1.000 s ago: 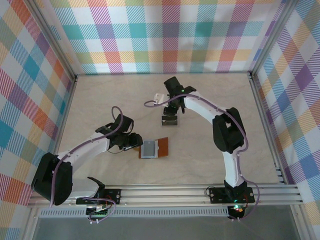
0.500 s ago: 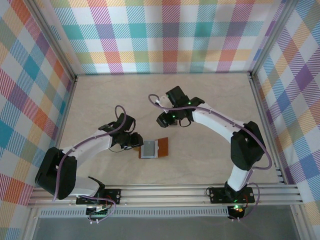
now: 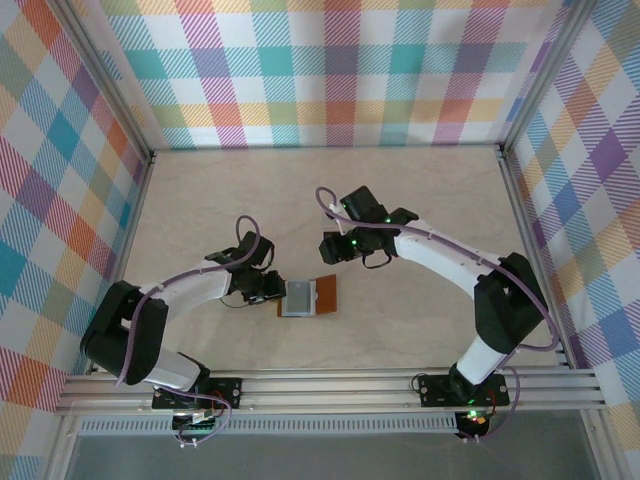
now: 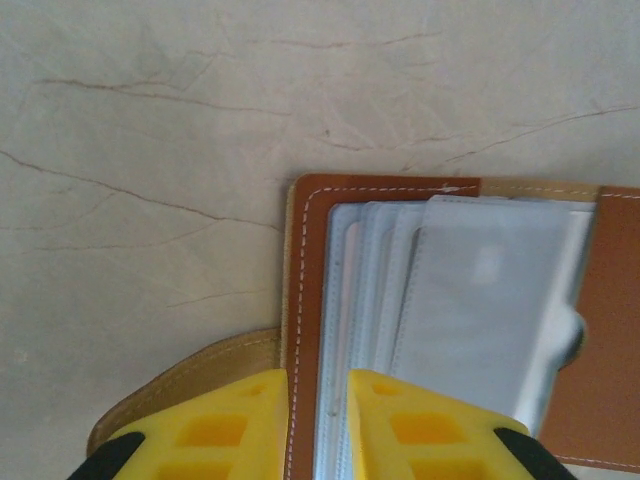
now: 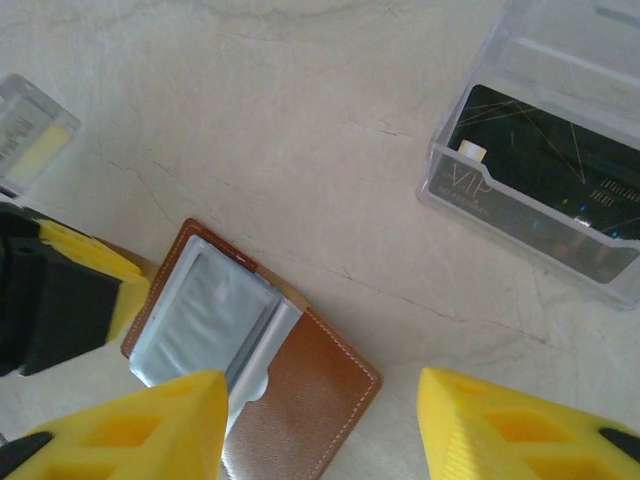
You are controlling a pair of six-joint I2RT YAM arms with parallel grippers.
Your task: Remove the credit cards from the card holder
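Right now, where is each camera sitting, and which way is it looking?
Top external: above, behind the bases, looking down on table, both arms, card holder.
Left wrist: on the left arm, looking down; close-set jaws flank the holder's stitched edge.
Right wrist: on the right arm, looking down; wide-open jaws, clear box.
All three share the card holder.

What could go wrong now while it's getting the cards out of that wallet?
The left gripper straddles only the stitched edge of the wallet, so the wallet may slip or lift once pulling starts. The clear pockets overlap, so the open right gripper might pinch plastic rather than what is inside.
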